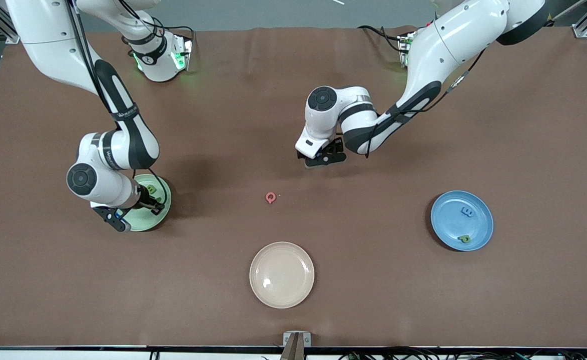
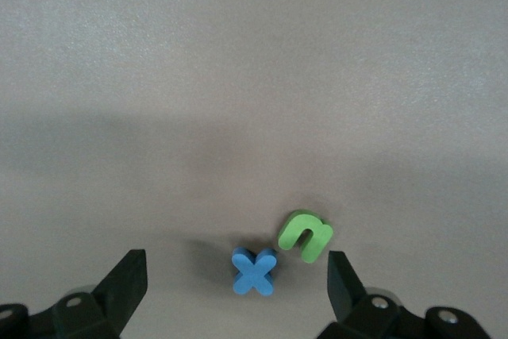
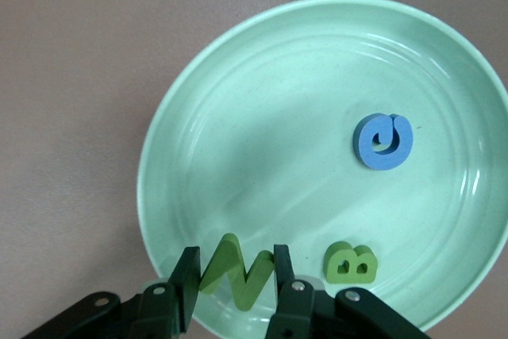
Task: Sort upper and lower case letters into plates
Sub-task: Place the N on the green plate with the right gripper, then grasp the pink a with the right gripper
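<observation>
Front view: the right end effector [image 1: 123, 216] is held low over the mint green plate [image 1: 162, 214], at the right arm's end of the surface [image 1: 523, 125]. The left end effector [image 1: 326, 159] hangs low over the middle of the surface. The red Q [image 1: 270, 198] lies alone on the surface, nearer to the front camera than the left end effector. The blue plate [image 1: 441, 220], toward the left arm's end, holds the blue m [image 1: 467, 212] and the green p [image 1: 465, 239]. The cream plate [image 1: 281, 274] is nearest the camera and holds nothing.

Left wrist view: the left end effector [image 2: 236, 285] is spread wide, with the blue x [image 2: 255, 271] and the green u [image 2: 305, 235] just beside each other between its fingers. Since both letters sit in the gap, one should be singled out; the end effector is best centred on the x alone before closing, so that the u is not nudged or caught.

Right wrist view: the right end effector [image 3: 235, 279] is pinching the green N [image 3: 236, 271] over the mint green plate [image 3: 238, 109], near its rim. The blue G [image 3: 382, 141] and the green B [image 3: 350, 263] already lie in the plate. The release is best made low and somewhat inward of the rim, clear of the B, so that the N is not tipped out.
</observation>
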Available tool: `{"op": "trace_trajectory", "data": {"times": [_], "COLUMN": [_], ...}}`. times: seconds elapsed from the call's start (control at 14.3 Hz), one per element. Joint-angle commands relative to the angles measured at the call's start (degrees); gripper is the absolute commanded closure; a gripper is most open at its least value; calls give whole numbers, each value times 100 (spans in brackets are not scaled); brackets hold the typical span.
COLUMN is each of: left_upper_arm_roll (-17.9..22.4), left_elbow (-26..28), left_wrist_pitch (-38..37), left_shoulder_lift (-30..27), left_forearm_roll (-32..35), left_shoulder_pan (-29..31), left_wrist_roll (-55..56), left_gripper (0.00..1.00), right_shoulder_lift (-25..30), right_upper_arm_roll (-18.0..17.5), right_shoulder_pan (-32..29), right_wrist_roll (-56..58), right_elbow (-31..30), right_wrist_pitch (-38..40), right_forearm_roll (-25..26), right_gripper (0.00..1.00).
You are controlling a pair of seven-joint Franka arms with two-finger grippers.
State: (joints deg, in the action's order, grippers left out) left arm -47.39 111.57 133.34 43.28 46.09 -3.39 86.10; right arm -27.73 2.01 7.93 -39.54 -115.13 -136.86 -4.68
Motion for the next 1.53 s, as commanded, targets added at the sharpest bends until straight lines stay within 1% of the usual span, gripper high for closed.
{"op": "trace_trajectory", "data": {"times": [0.0,0.21,0.28,0.35,0.42,0.49,0.56,0.63,0.77,0.91,0.98,1.05,1.19,1.32,1.46], "left_upper_arm_roll": [133,204,204,204,204,204,204,204,204,204,204,204,204,204,204], "left_elbow": [-161,-162,-162,-162,-162,-153,-153,-136,-136,-135,-136,-136,-136,-136,-136], "left_wrist_pitch": [52,52,52,52,52,52,52,52,52,52,52,52,52,52,52], "left_shoulder_lift": [57,93,93,93,93,93,93,93,93,101,136,145,154,189,189], "left_forearm_roll": [129,129,129,129,129,120,120,120,120,120,120,120,120,129,129], "left_shoulder_pan": [-171,-241,-241,-250,-241,-250,-241,-241,-250,-250,-250,-250,-250,-250,-241], "left_wrist_roll": [-32,-23,-6,3,46,64,73,117,126,126,126,126,117,117,117], "left_gripper": [0,2,5,13,20,20,20,20,20,20,21,22,26,32,35], "right_shoulder_lift": [277,259,259,259,250,250,259,259,259,242,233,215,189,-21,-302], "right_upper_arm_roll": [-131,-131,-131,-131,-131,-131,-131,-131,-157,-157,-166,-166,-157,-149,-149], "right_shoulder_pan": [-169,-213,-213,-222,-266,-283,-284,-284,-231,-74,75,242,664,1015,1376], "right_wrist_roll": [218,288,315,315,315,306,315,315,263,9,-315,-614,-1237,-1783,-2432], "right_elbow": [-484,-528,-528,-528,-502,-484,-475,-458,-266,173,410,543,719,912,1219], "right_wrist_pitch": [-306,-306,-306,-298,-263,-245,-236,-227,-71,517,746,818,819,766,757], "right_forearm_roll": [-77,-77,-77,-77,-86,-86,-86,-86,-86,-103,-104,-138,-331,-524,-596], "right_gripper": [100,100,100,98,87,61,21,0,0,0,0,0,0,0,0]}}
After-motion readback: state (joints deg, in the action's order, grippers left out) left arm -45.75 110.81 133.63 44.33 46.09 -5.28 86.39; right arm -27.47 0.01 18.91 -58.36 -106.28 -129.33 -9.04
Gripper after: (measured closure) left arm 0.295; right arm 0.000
